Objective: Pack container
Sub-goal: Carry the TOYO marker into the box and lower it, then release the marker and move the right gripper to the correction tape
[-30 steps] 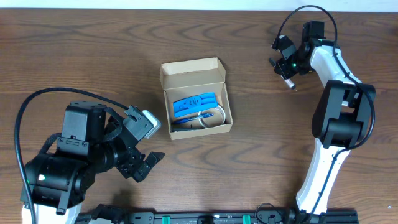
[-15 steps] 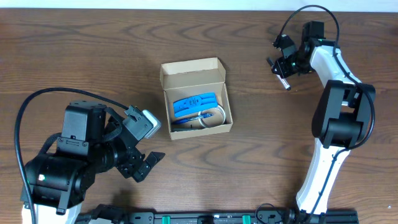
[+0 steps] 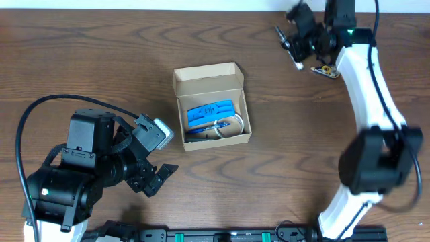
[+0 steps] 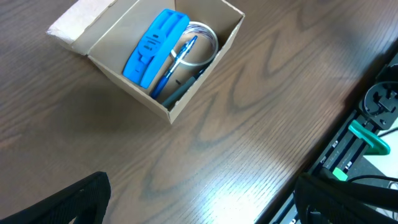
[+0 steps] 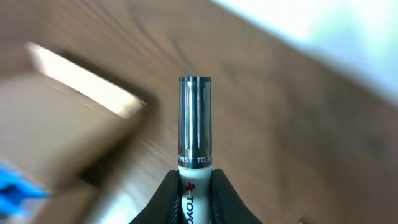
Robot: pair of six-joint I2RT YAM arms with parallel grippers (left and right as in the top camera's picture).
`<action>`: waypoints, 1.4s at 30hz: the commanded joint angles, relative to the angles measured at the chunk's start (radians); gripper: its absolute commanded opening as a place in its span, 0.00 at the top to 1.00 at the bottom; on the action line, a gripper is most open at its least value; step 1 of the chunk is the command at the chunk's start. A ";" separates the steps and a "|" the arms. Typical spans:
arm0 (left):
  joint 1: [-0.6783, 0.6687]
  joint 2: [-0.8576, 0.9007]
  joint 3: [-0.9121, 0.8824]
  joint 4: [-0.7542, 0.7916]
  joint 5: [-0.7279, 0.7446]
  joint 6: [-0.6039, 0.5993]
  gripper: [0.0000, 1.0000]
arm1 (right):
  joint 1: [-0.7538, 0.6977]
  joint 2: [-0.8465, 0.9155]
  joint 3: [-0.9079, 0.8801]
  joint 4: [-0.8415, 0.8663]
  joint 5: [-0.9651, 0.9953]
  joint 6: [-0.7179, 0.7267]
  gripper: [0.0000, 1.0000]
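Note:
The container (image 3: 207,76) is an open tan cardboard box at mid-table with its flap lid folded back. Inside lie a blue flat packet (image 3: 209,111), a blue pen (image 4: 176,58) and a white coiled cable (image 3: 232,125). My right gripper (image 3: 295,44) hangs in the air far right of the box, shut on a white pen with a chrome cap (image 5: 194,118). The pen sticks out past the fingers. The box (image 5: 56,118) shows blurred at the left of the right wrist view. My left gripper (image 3: 156,179) stands open over bare wood, near-left of the box (image 4: 130,84).
A small orange-and-dark object (image 3: 325,70) lies on the table under the right arm. A black rail with green clamps (image 3: 222,235) runs along the table's front edge. The left arm's body and cable fill the near-left corner.
My right arm has lifted the pen off the table and swung it up and slightly left. The small orange object under it now shows. The left arm has not moved.

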 commanded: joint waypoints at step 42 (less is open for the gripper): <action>0.006 -0.002 0.027 -0.003 0.015 0.017 0.05 | 0.552 0.213 0.001 -0.481 0.016 -0.618 0.93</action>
